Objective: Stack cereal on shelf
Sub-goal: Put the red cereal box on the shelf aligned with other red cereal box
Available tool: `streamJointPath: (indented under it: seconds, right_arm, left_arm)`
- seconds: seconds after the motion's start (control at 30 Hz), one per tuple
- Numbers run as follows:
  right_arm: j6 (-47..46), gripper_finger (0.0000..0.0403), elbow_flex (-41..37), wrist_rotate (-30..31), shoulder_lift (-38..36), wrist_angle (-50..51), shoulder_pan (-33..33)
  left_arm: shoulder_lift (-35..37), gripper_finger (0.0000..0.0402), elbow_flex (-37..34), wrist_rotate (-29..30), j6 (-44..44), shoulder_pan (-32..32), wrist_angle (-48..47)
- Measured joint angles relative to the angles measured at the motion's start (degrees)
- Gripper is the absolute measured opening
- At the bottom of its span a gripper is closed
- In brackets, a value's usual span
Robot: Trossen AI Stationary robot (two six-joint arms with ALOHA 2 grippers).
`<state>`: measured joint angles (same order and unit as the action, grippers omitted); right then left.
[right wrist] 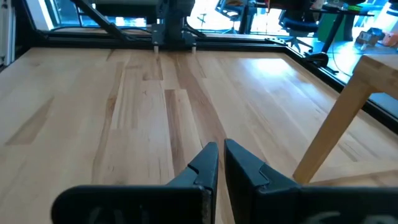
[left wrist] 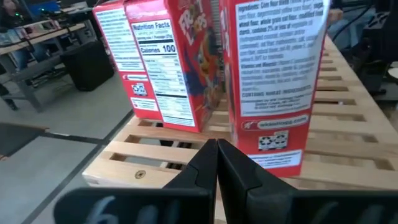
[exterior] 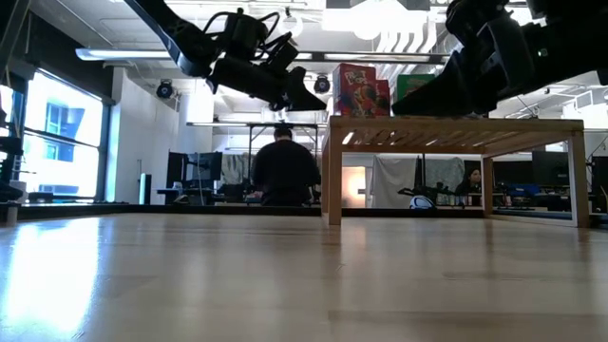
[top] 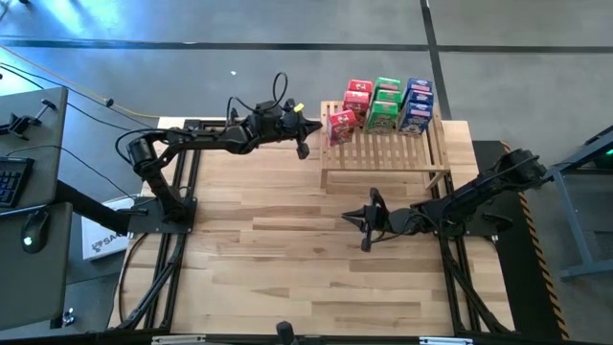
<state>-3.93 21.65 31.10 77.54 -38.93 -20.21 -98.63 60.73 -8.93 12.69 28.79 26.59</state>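
My left gripper [top: 304,149] closed, empty, beside red cereal box [top: 340,126] on shelf [top: 383,153]. Box likely light, crushable cardboard; grip flat sides. Right gripper [top: 365,218] closed, idle.

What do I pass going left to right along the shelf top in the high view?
Left end effector, shut → red cereal boxes → green cereal boxes → blue cereal boxes, all standing on the shelf.
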Motion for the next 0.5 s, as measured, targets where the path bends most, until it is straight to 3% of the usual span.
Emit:
streamJointPath:
  seconds: [0.5]
  right_arm:
    - [4.0, 0.0015, 0.0, -1.2, 0.0, 1.0, 0.0]
  left_arm:
    - [0.0, 0.0000, 0.0, 0.3, 1.9, -3.4, -2.1]
